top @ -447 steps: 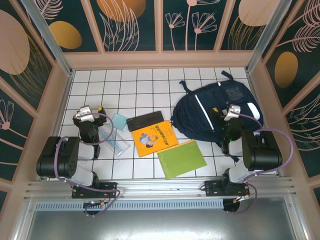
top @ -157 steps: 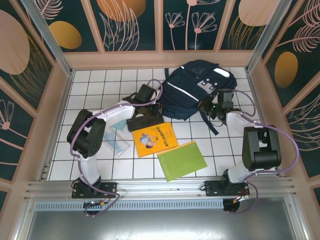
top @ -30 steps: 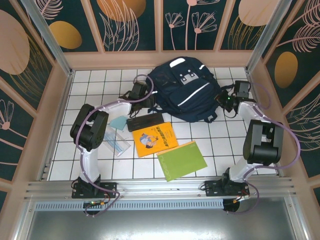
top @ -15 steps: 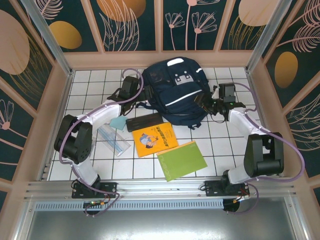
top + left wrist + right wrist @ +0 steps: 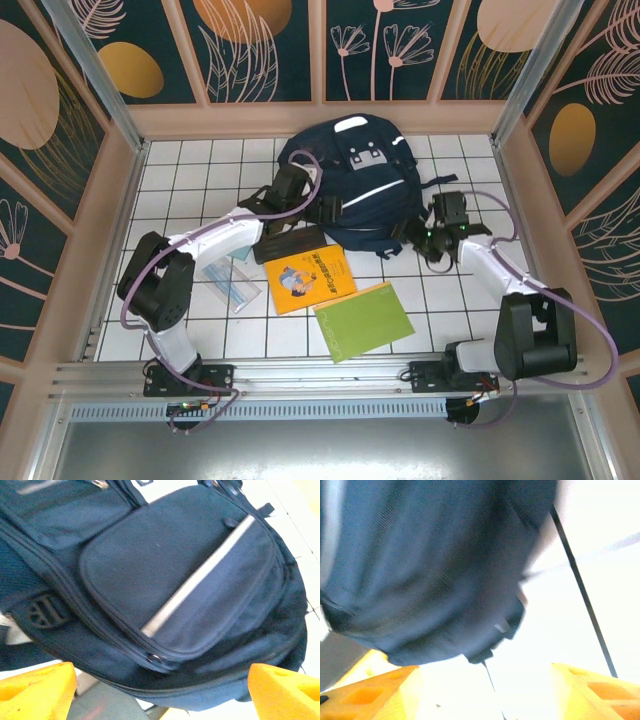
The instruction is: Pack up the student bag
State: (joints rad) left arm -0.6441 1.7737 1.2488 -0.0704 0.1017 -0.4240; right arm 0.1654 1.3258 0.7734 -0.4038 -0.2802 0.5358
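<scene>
**Two arms flanking the bag, both end effectors empty**

Most of the far middle of the tiled bench point(image 5: 200, 165) is taken up by the student bag point(image 5: 352, 180). It lies front side up, with its long axis running far to near and the near end swung a bit to the right.

The left arm point(image 5: 225, 228) is stretched out diagonally to the bag's near-left flank. The right arm point(image 5: 495, 268) is bent in toward the near-right corner.

The left end effector point(image 5: 322, 208) is spread wide with nothing in it. In the wrist view it point(image 5: 160, 680) looks straight at the front pocket point(image 5: 185, 580) and its reflective stripe point(image 5: 200, 580), so the bag is dead ahead and very close.

The right end effector point(image 5: 428, 238) is also parted and empty, just beside the bag's lower edge. Its own view point(image 5: 485, 680) is blurry.

I'd guess the left one is better placed for a zip.

The orange book point(image 5: 310, 278), green notebook point(image 5: 364, 318) and black pencil case point(image 5: 290, 243) wait on the near side of the bag.
</scene>
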